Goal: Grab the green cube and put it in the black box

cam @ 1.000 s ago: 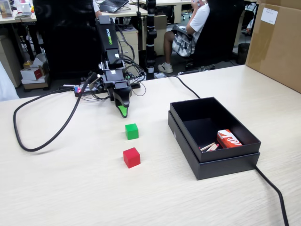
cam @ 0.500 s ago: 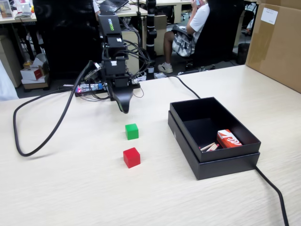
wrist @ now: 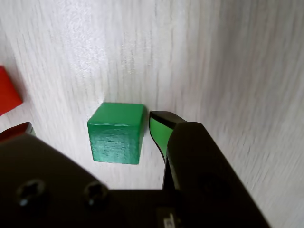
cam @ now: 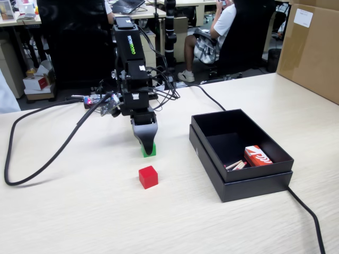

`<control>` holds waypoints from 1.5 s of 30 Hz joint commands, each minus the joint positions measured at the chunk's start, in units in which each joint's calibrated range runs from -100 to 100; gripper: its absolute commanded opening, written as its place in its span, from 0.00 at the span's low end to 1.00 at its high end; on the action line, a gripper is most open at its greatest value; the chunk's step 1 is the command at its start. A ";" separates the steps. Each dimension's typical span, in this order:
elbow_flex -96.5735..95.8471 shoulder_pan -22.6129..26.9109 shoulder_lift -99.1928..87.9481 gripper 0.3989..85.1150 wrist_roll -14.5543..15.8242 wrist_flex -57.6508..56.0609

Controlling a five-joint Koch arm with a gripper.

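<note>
Since 1 second ago the arm has been swinging forward and down from behind the green cube (wrist: 116, 133), and its hand (cam: 146, 145) is now sitting low over it, hiding most of it in the fixed view. In the wrist view the cube is lying just beside the green-tipped finger (wrist: 160, 133), on that finger's left and between it and a second tip edging in at the far left, so the jaws are spread apart and straddling it, gripping nothing yet. Judging from this, closing is the coming move. The cube is resting on the tabletop (cam: 79, 211), well apart from the black box (cam: 241, 182) to its right. Counting: 1 green cube, 1 red cube (cam: 148, 177), 1 black box, 1 brown cardboard box (cam: 312, 47).
</note>
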 commanded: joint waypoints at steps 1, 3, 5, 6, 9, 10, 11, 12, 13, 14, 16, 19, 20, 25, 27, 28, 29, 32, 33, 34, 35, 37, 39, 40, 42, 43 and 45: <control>3.45 0.05 0.63 0.55 -0.29 -0.50; 3.27 0.05 1.78 0.50 -0.29 -0.93; 3.00 0.20 2.92 0.49 -0.24 -2.57; 3.00 0.24 3.38 0.49 -0.24 -3.18; 2.64 0.34 4.42 0.43 -0.29 -4.30; 2.73 0.29 4.65 0.31 -0.29 -4.47; 2.73 0.29 4.88 0.26 -0.34 -4.47; 2.64 0.24 5.11 0.22 -0.54 -4.47; 2.55 0.24 5.22 0.18 -0.73 -4.47; 2.55 0.24 5.33 0.13 -0.98 -4.56; 2.73 0.20 5.33 0.03 -1.37 -4.56; 2.36 0.15 4.88 0.01 -1.76 -4.65; 2.36 0.15 4.30 0.01 -1.76 -5.17; 2.36 0.10 -5.91 0.01 -1.51 -6.37; 3.00 0.34 -13.25 0.01 -1.22 -6.46; 3.63 0.68 -16.93 0.01 -1.17 -6.46; 4.27 1.22 -20.94 0.01 -1.12 -6.55; 12.43 6.89 -33.45 0.01 1.42 -7.76; 17.41 9.38 -33.45 0.01 2.78 -7.76; 19.41 10.26 -33.45 0.01 3.32 -7.76; 22.13 11.33 -32.19 0.01 3.86 -7.76; 27.02 13.19 -27.83 0.01 4.79 -7.76; 30.56 14.55 -24.38 0.01 5.32 -7.76; 33.10 15.38 -21.63 0.01 5.71 -7.76; 39.63 16.90 -10.27 0.01 6.64 -7.76; 40.53 17.19 -7.06 0.01 6.84 -7.76; 42.71 17.63 2.70 0.01 7.33 -7.76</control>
